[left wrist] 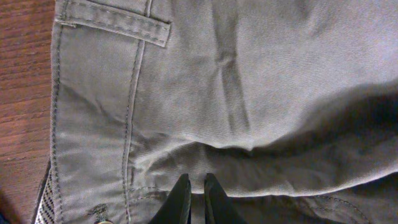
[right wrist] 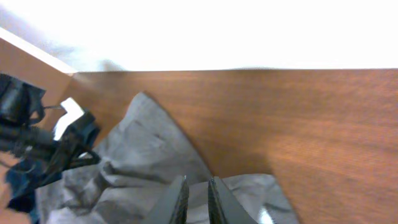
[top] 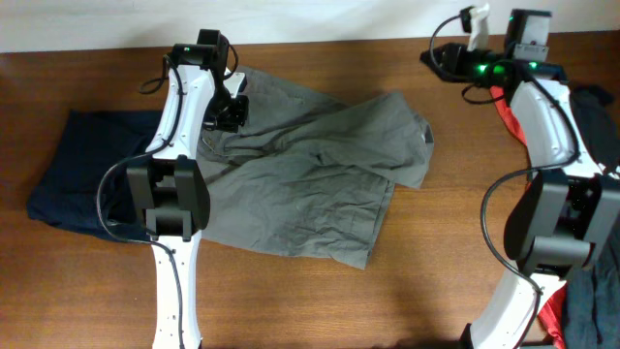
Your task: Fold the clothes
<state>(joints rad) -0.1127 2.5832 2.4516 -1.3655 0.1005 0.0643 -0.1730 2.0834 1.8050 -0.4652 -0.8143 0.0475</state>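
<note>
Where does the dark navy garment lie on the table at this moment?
Overhead view: the dark navy garment lies on the left of the table, partly under the left arm, with the grey-khaki shorts on the arm's other side.

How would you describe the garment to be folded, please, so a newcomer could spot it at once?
On the wooden table, look at the middle. The grey-khaki shorts lie spread and wrinkled there. Unlike the dark navy garment at the left edge, they are pale, with a stitched waistband.
</note>
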